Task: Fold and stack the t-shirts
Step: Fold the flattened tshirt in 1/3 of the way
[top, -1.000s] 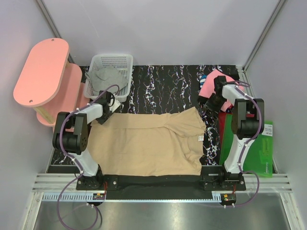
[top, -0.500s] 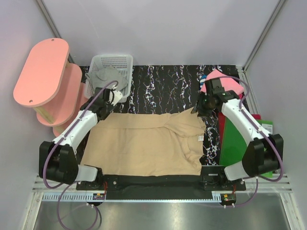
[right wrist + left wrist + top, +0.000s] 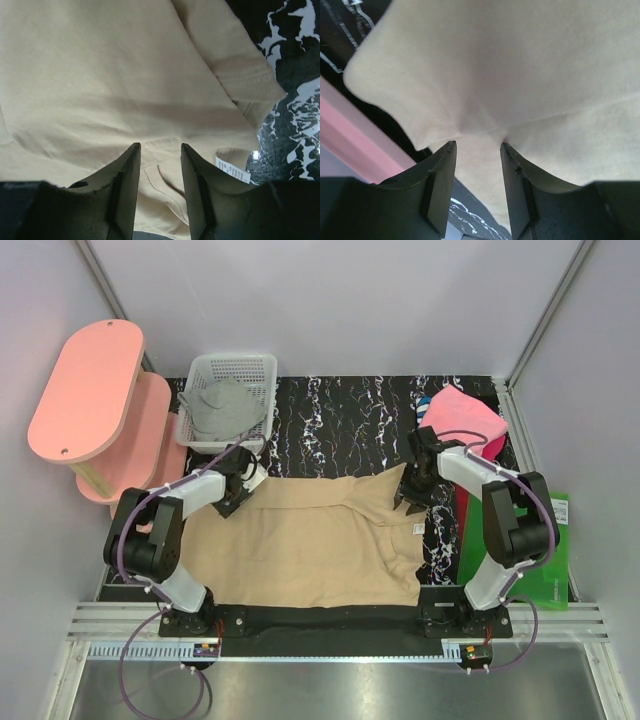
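Observation:
The large tan t-shirt (image 3: 310,540) lies spread flat on the black marbled table, its white neck label (image 3: 417,529) near the right edge. My left gripper (image 3: 238,498) is down at the shirt's far left corner. In the left wrist view its jaws (image 3: 478,145) stand open, tips against a puckered fold of tan cloth (image 3: 520,75). My right gripper (image 3: 410,495) sits at the far right corner by the collar, open (image 3: 160,146) over a stitched hem, the label (image 3: 232,169) just beside it. A grey t-shirt (image 3: 222,412) lies in the basket. A pink t-shirt (image 3: 462,415) lies at the back right.
A white mesh basket (image 3: 235,360) stands at the back left, next to a pink two-tier shelf (image 3: 85,390). A flat green sheet (image 3: 545,560) lies along the table's right side, partly under the right arm. Bare black tabletop (image 3: 340,420) shows between basket and pink t-shirt.
Both arms stretched out over the table, then drew back. The left gripper now rests on the tan shirt's far left corner; the right has come from the pink t-shirt to the collar corner.

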`<state>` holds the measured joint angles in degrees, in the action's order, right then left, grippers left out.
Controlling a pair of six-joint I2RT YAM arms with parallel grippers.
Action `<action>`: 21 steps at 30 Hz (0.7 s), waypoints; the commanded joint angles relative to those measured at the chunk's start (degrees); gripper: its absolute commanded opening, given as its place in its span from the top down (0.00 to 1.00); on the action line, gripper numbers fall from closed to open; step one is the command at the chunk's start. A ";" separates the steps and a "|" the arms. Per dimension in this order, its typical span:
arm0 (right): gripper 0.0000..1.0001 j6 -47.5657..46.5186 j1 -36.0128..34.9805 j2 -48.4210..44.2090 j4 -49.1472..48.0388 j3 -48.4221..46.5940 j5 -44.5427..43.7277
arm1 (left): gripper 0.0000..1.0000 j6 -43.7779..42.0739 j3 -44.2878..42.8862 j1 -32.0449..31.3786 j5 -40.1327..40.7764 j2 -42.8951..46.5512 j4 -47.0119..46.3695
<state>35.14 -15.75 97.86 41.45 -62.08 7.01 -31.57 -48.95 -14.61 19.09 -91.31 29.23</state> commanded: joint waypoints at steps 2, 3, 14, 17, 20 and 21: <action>0.56 -1.56 -0.51 5.57 -1.73 -4.17 -1.64 | 0.55 0.20 0.35 0.11 2.35 -3.87 -5.85; 0.56 -1.73 -0.51 7.41 -1.81 -4.88 -1.73 | 0.55 0.02 -0.18 0.11 2.44 -5.01 -6.20; 0.59 -3.58 5.54 18.49 0.56 -17.18 -2.79 | 0.57 1.25 -8.26 0.11 2.44 -11.43 -6.91; 0.60 -4.20 6.87 20.60 2.14 -21.57 -2.52 | 0.57 1.86 -9.49 0.11 2.35 -12.23 -6.74; 0.61 -4.81 6.87 21.84 4.07 -25.71 -3.84 | 0.57 2.22 -9.94 0.11 2.53 -11.88 -6.65; 0.61 -4.73 6.87 21.93 4.51 -26.41 -4.19 | 0.57 2.22 -9.76 0.11 2.53 -11.44 -6.65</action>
<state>32.45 -9.21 117.78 44.95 -84.42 6.68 -31.44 -57.63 -14.61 24.95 -102.00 25.15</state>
